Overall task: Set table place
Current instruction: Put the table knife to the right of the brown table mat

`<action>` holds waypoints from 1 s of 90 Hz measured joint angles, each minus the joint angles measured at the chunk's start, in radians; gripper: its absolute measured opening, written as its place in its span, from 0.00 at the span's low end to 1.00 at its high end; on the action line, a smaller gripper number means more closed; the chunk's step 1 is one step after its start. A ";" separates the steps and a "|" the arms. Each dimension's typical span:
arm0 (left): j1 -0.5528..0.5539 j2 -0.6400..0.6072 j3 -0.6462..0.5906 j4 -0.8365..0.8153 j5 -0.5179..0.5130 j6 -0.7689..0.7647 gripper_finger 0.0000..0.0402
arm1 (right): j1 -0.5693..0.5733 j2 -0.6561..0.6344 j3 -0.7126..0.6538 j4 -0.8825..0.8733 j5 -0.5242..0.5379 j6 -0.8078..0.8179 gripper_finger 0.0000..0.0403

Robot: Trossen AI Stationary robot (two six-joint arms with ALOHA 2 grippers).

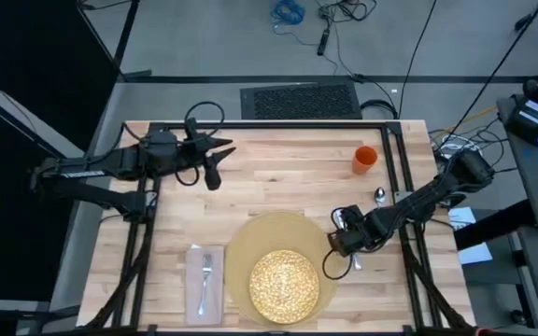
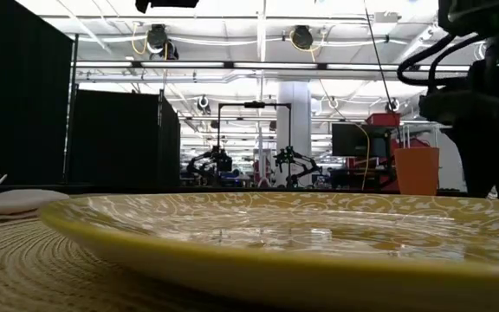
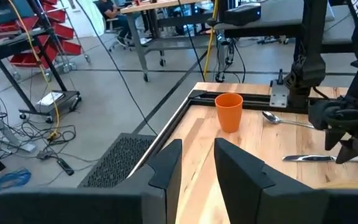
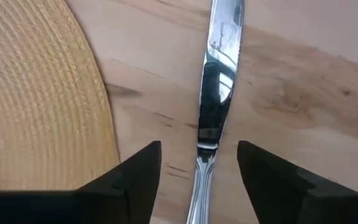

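Right tool (image 4: 197, 163), fingers spread w/ nothing gripped, straddles shiny silver knife (image 4: 218, 81) lying on pale wooden tabletop (image 1: 278, 182) beside round tan woven placemat (image 4: 39, 93) (yellow speckled plate (image 1: 284, 285) on it). Left tool (image 3: 197, 165) parted, hovering at far-left.

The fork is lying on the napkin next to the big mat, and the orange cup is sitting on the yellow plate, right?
Not quite. The fork does lie on the napkin beside the placemat, but the orange cup is not on the yellow plate. The high view shows it standing on the bare table, far from the plate, near the far right corner.
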 joint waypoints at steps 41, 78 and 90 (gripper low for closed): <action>0.000 0.000 0.000 0.001 0.001 0.000 0.20 | 0.060 0.036 0.000 0.022 -0.027 0.067 0.41; 0.000 0.000 0.000 0.001 0.001 0.000 0.20 | 0.111 0.036 0.000 0.033 0.000 0.144 0.22; 0.000 0.000 0.000 -0.001 0.001 0.000 0.20 | 0.111 0.061 0.000 0.036 0.002 0.148 0.18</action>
